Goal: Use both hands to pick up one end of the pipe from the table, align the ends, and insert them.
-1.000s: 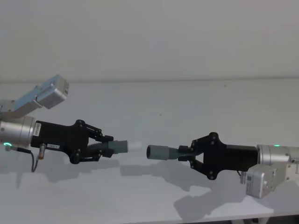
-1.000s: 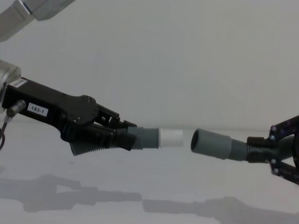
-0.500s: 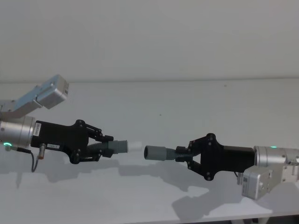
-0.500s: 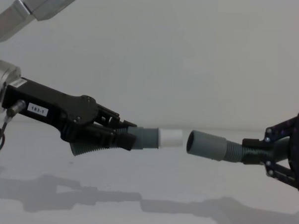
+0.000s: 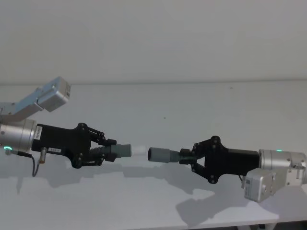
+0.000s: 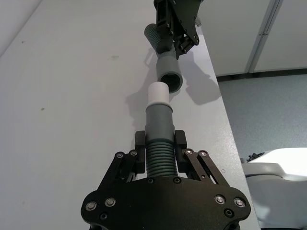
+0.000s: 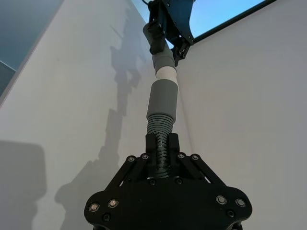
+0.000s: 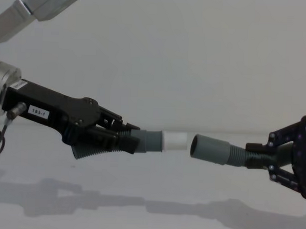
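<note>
A: While you are watching the gap, what is changing?

B: You are seeing the right gripper [image 5: 188, 157] carrying its ribbed hose [image 8: 238, 157] toward the left one; against a second ago, the wide grey cuff [image 5: 159, 154] is sitting much nearer the white tip [image 5: 138, 149], so the space between them is shrinking to a sliver in the head view. The left gripper [image 5: 106, 149] is sitting in the same place as before; it is acting as the fixed side.

A: What are the grippers holding?

B: The left gripper's fingers [image 6: 140, 143] are clamping the ribbed part of the shorter piece [image 6: 159, 127], with its smooth end and white tip sticking out in front; the right gripper's fingers [image 7: 151, 143] are pinching the ribbed hose just behind the cuff; both pieces are hanging well above the table [image 5: 192, 105].

A: And how are the ends lying relative to each other?

B: From the chest view the cuff's mouth is facing the tip, apart from it, and sitting slightly lower, with the hose tilting a little; in the left wrist view the cuff is looking a touch off to one side of the tip's axis. In my judgement you are nearing the end of aligning; insertion is not yet beginning, and a small correction is probably needed before you push.
</note>
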Motion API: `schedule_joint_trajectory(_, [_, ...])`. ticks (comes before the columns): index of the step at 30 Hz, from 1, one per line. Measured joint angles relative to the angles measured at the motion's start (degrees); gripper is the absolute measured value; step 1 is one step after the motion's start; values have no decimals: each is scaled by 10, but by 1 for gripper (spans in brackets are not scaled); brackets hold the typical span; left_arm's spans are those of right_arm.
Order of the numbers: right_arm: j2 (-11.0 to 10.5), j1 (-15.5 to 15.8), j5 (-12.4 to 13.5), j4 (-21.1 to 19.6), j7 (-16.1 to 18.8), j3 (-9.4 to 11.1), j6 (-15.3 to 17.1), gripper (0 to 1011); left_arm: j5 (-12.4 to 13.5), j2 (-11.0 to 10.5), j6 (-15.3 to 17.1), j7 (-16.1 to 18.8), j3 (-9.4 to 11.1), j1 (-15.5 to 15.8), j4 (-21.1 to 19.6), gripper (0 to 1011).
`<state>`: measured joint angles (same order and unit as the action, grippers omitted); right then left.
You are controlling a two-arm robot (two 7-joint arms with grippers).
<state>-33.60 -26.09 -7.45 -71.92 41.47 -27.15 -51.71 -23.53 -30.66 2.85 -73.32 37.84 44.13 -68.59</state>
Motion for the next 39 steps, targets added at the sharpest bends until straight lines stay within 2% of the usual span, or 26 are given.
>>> schedule_joint_trajectory(20, [6, -11, -4, 16, -11, -9, 0, 125, 0, 0, 0, 0, 0, 0, 0, 322])
schedule_joint_trajectory(39, [9, -21, 2, 24, -13, -20, 2, 126, 0, 0, 0, 0, 0, 0, 0, 322])
